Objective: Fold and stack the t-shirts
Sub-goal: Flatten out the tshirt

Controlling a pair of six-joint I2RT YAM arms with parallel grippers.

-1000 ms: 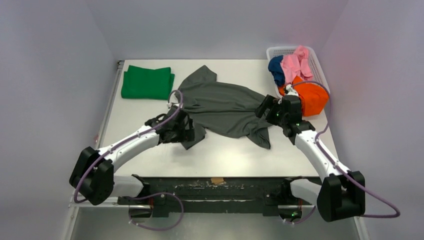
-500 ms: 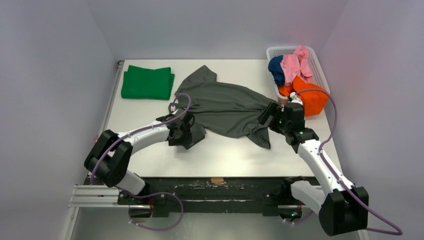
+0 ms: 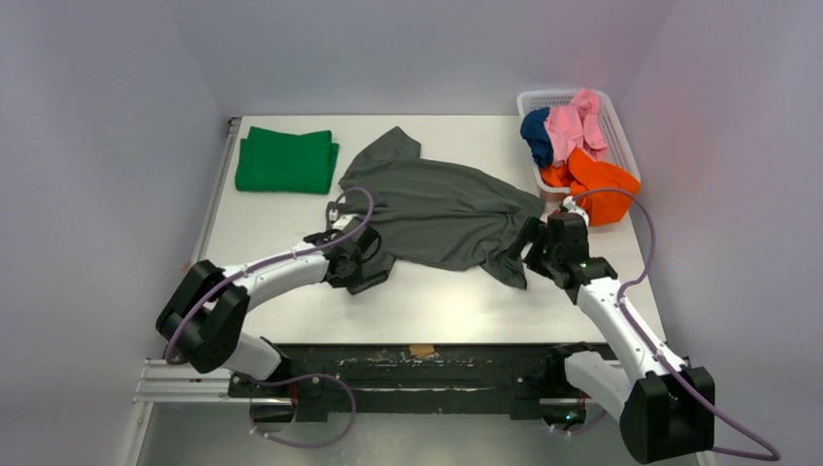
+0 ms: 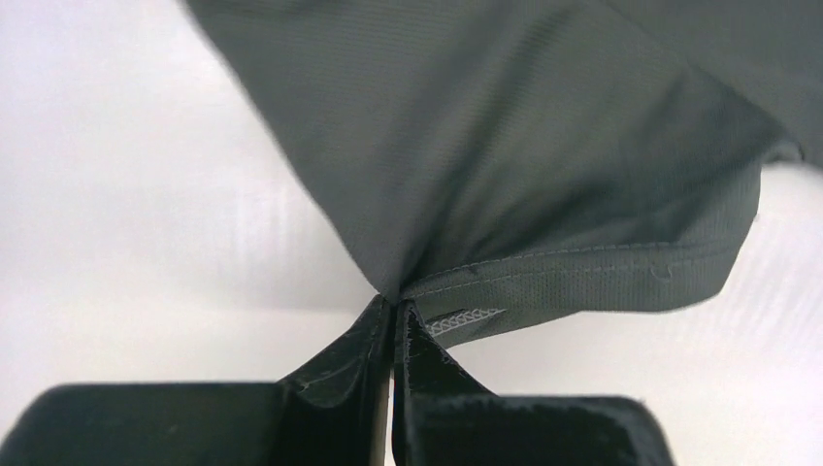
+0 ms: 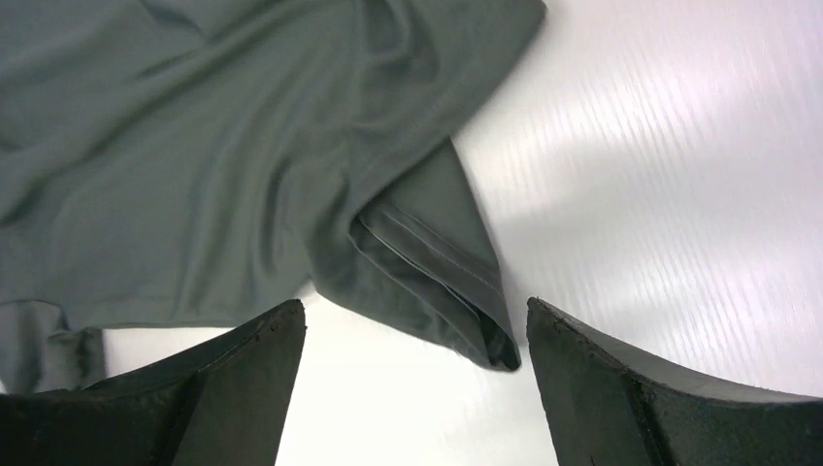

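Observation:
A dark grey t-shirt (image 3: 437,204) lies crumpled and spread across the middle of the table. My left gripper (image 3: 372,264) is at its near-left corner. In the left wrist view this gripper (image 4: 396,303) is shut on the dark grey t-shirt's (image 4: 505,146) stitched hem. My right gripper (image 3: 522,254) is at the shirt's near-right corner. In the right wrist view it (image 5: 412,306) stands open, its fingers on either side of a folded hem tip of the shirt (image 5: 194,165). A folded green t-shirt (image 3: 286,160) lies at the back left.
A white lattice basket (image 3: 553,94) stands at the back right with pink (image 3: 575,121), navy (image 3: 536,131) and orange (image 3: 597,189) t-shirts bundled in it, the orange one spilling over its near end. The table's (image 3: 437,301) front strip is bare.
My left gripper has closed on the grey shirt's hem corner. My right gripper has moved nearer and lower to the shirt's right corner, uncovering more of the orange shirt.

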